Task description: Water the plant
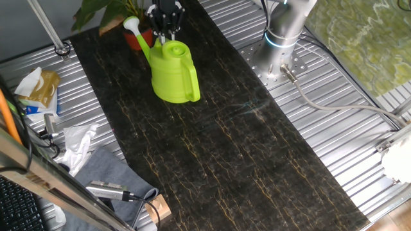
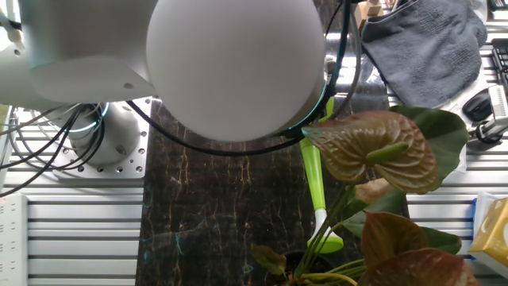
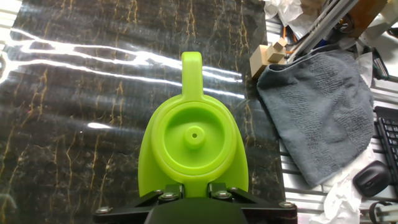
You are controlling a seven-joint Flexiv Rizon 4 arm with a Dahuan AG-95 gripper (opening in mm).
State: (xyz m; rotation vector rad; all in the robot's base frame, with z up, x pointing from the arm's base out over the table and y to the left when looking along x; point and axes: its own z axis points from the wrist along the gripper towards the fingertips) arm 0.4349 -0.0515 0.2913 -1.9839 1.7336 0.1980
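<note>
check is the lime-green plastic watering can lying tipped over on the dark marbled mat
No, the lime-green plastic watering can is held upright in the gripper above the dark marbled mat, handle to the side.

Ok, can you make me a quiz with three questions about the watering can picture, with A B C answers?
1. Where is the can's spout pointing?
A. At the plant
B. At the grey cloth
C. At the robot's base

2. What colour is the can?
A. Blue
B. Lime green
C. White

3. How is the can right now?
A. Lying on its side
B. Held upright above the dark mat
C. Upside down

Answers:
1. A, in one fixed view the spout reaches toward the leaves and the red-orange pot.
2. B, it is lime green in every view.
3. B, it is held upright above the mat by the gripper, near the top by the spout.
</note>
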